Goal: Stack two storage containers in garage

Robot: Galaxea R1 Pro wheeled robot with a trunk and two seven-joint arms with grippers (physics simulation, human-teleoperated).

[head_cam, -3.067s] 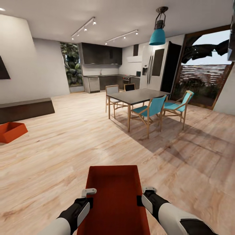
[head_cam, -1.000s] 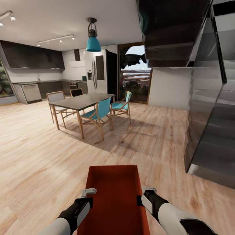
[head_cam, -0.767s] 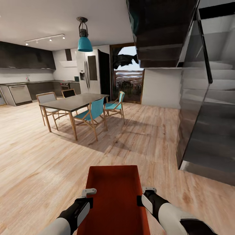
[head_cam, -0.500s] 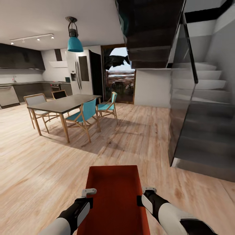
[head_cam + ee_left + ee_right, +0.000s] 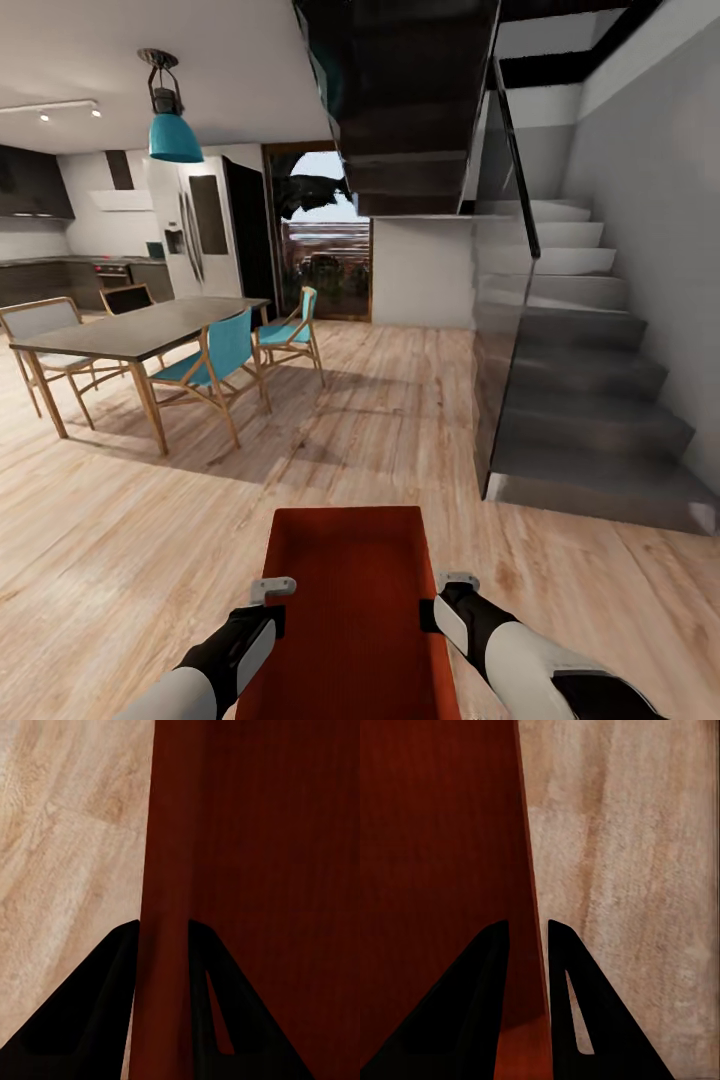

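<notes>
A red-orange storage container (image 5: 350,610), long and shallow like a tray, is carried low in front of the robot, nearest the camera. The left claw (image 5: 272,592) is clamped on its left wall and the right claw (image 5: 450,590) on its right wall, each with one finger inside and one outside. The left wrist view shows this closely: two dark fingers (image 5: 97,1012) pinch the thin ribbed wall (image 5: 161,945), and the right wrist view shows the same on the other wall (image 5: 534,945); the head view cannot show that pinch, only the wrists at the rim. Below the container lies light wood-plank floor (image 5: 420,420), so the robot is not in the garage. To the far left stands a dining table (image 5: 130,335) with teal chairs (image 5: 215,360) under a teal pendant lamp (image 5: 172,125). To the right rises a grey staircase (image 5: 590,400), its lowest step near the robot's path, and a glazed door (image 5: 325,255) lies at the far end. Only the head view gives this room layout; the wrist views show just wall and planks. The step in hand appears to be the carry toward the garage, which likely calls for keeping both grips even, the container level, and steering wide of the stair edge.
</notes>
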